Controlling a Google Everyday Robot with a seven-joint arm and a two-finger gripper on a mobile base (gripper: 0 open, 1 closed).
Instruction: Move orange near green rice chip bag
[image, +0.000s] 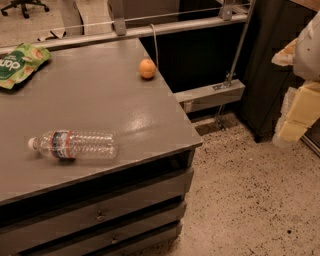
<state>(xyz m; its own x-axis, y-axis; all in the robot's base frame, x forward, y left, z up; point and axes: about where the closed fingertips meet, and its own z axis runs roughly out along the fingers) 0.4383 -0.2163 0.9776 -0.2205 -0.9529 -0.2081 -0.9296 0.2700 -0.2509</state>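
The orange (147, 68) is a small round fruit on the grey table top (100, 100), near its far right edge. The green rice chip bag (20, 64) lies flat at the table's far left, partly cut off by the frame edge. My pale yellow gripper (295, 117) hangs at the right side of the view, off the table and over the floor, well to the right of the orange. It holds nothing that I can see.
A clear plastic water bottle (75, 145) lies on its side near the table's front left. Drawers (100, 215) run below the table front. A metal rail frame (210, 95) stands behind the table's right edge. Speckled floor (250, 200) fills the lower right.
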